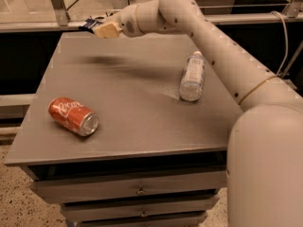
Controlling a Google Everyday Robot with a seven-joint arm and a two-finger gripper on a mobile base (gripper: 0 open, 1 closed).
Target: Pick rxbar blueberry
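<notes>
My gripper is raised above the far left corner of the grey table, with my arm reaching across from the right. It is shut on the rxbar blueberry, a small dark navy wrapper that sticks out to the left between the fingers. The bar is off the table surface; a shadow lies on the tabletop beneath it.
A red soda can lies on its side at the table's front left. A clear plastic bottle lies on its side at the right, under my arm. The table has drawers below and a railing stands behind it.
</notes>
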